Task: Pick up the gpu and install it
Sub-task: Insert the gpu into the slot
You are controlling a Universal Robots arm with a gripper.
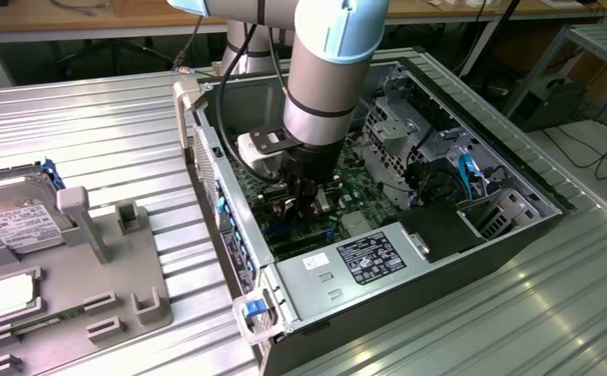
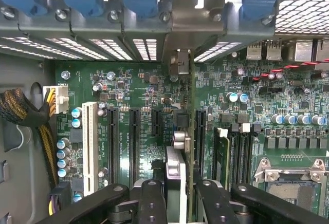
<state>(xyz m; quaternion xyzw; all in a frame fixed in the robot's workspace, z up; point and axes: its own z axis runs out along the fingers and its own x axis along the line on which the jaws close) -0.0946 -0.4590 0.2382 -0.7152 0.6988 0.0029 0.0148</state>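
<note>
Gripper (image 2: 177,193): jaws clamping the gpu (image 2: 177,131) edge-on between them, inside the open computer case (image 1: 491,243). Card standing upright over the motherboard (image 2: 144,88), slots (image 2: 134,136) flanking both sides, its bracket end nearing the rear slot covers (image 2: 118,21).

Ribbed metal table (image 1: 105,117) carries open computer case (image 1: 471,258) and grey parts tray (image 1: 125,301) beside it.

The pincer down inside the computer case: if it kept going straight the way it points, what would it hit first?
Probably the green motherboard. The pincer is shut on the gpu, held edge-on over the black expansion slots, so the card's lower edge should touch there first; depth is hard to judge.
</note>
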